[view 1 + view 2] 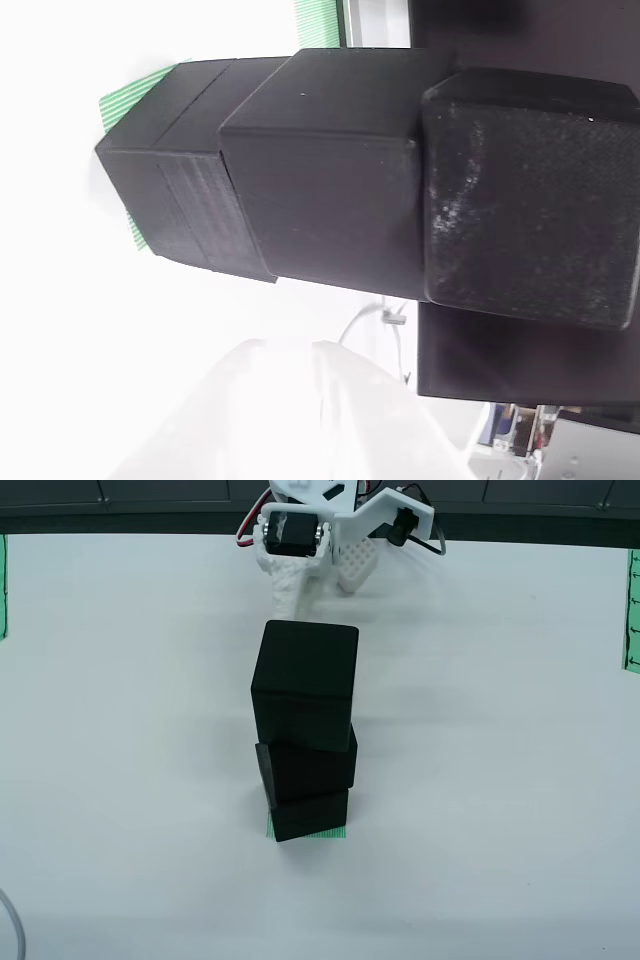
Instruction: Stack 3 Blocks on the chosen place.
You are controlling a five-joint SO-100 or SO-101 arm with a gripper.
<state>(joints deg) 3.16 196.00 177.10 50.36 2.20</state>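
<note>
In the overhead view we see three black blocks standing in one stack on the white desk (480, 780). The bottom block (310, 815) sits on the green striped patch (306, 834), whose edge peeks out beneath its front. The middle block (308, 764) rests on it, turned slightly so its corners overhang a little. The top block (304, 696) sits on the middle one and looks largest because it is nearest the camera.

The white arm (335, 530) stands at the far edge of the desk, behind the stack and apart from it. Its fingers (292, 588) point down toward the desk just beyond the top block, touching none of the blocks; we cannot tell whether they are apart or together.

The other view is turned on its side, so the stack runs across the picture: the bottom block (170, 190) on the patch (130, 100) at the left, the middle block (325, 175) next, and the scuffed top block (530, 200) at the right. A blurred white shape (300, 420) shows below the stack. A dark panel (520, 35) lies behind the top block.

Narrow green strips (632, 610) mark the side edges of the desk in the overhead view.
</note>
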